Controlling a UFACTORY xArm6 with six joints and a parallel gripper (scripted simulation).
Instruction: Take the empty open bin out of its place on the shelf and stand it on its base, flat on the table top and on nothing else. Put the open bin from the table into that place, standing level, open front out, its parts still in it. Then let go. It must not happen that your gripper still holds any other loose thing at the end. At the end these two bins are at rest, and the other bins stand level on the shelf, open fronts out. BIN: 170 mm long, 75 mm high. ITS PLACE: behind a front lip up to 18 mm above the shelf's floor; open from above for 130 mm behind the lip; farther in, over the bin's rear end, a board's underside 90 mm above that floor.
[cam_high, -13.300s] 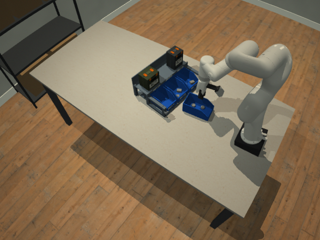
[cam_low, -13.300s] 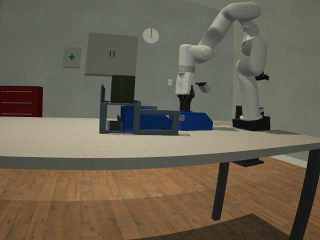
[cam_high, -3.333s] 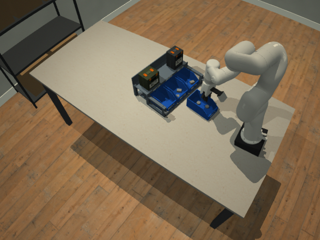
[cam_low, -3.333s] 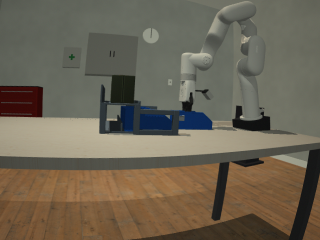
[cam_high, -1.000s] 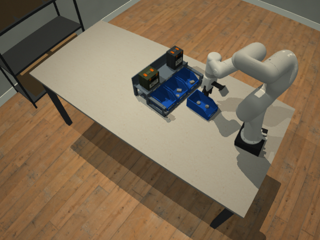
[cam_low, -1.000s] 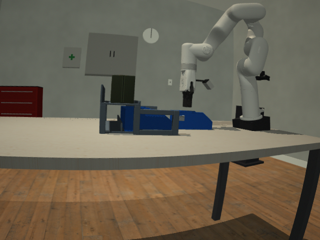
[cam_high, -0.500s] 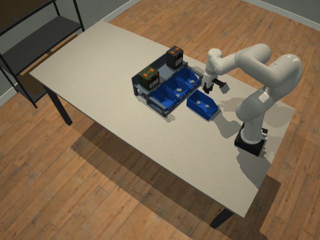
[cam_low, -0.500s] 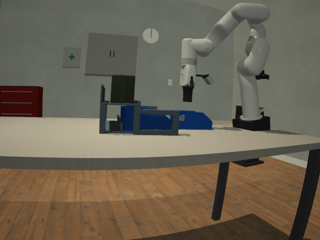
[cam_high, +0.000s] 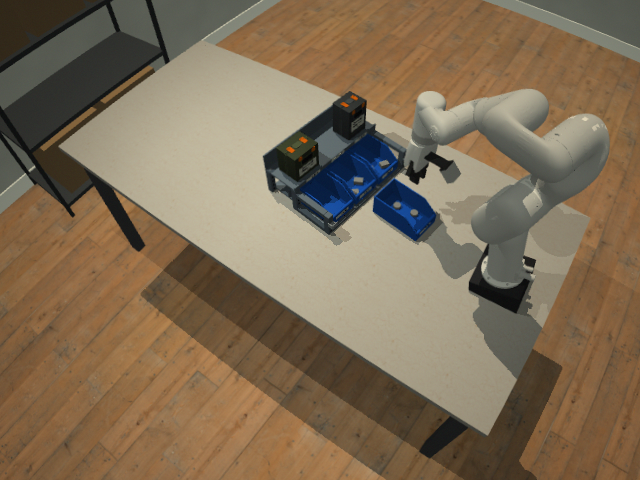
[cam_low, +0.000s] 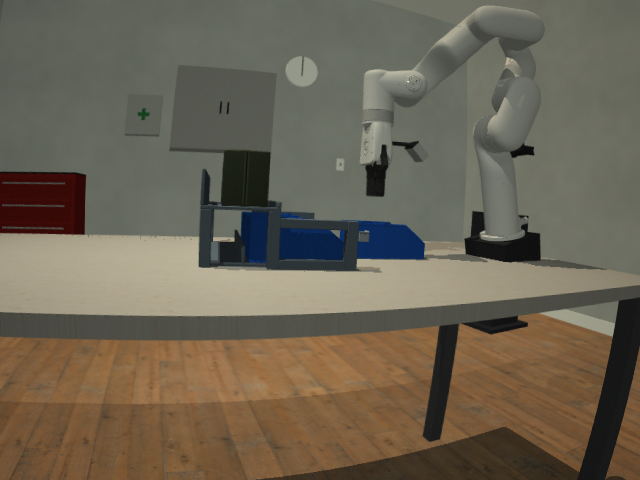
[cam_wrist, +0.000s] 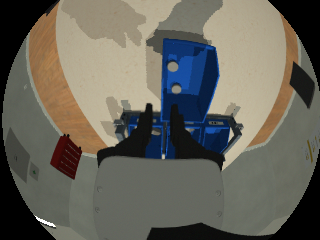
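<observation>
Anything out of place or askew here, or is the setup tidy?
Nothing stands out. Three blue bins sit level in the shelf; the loose bin stands flat on the table, parts inside. The gripper hangs above, holding nothing.

A workshop: red tool chest (cam_low: 41, 202), metal rack (cam_high: 157, 31), first-aid sign (cam_low: 143, 114) (green cross), bench-mounted arm (cam_low: 496, 170)

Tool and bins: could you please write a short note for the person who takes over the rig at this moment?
Tool: fingers slightly apart, holding nothing, raised above the table beside the shelf.
Bin with parts: on the table, in front of the shelf.
Empty bin: in its end place on the shelf, far from the arm.
Done: nothing.
Left: both moves, then release.
</observation>
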